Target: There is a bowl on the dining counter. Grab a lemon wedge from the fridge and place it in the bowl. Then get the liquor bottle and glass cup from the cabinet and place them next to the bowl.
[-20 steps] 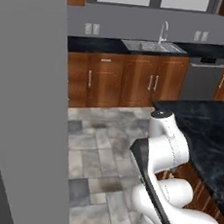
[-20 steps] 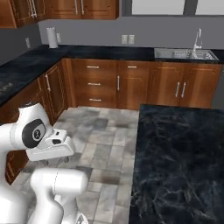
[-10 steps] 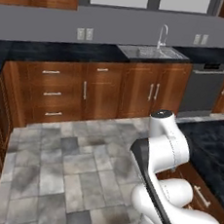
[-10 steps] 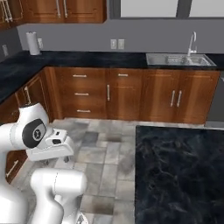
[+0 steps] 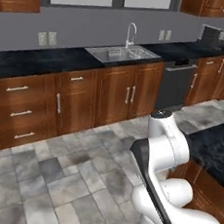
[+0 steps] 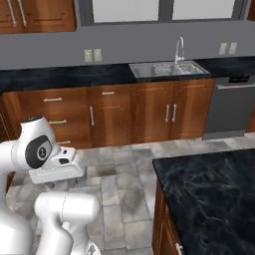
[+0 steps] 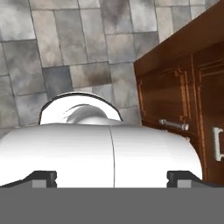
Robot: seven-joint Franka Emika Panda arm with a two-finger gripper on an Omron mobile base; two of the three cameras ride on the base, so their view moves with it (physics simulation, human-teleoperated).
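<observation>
Hand [image 7: 112, 177] released and tucked low at 6 o'clock: drive to the fridge first, clearing the counter [image 6: 209, 194] at 3 o'clock.

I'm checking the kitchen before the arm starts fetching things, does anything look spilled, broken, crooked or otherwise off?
Nothing stands out. The sink counter is tidy, the cabinet doors and drawers below it are shut and straight, the tiled floor shows no spill, and the visible part of the dining counter is unmarked. The claw is open, holding nothing.
</observation>
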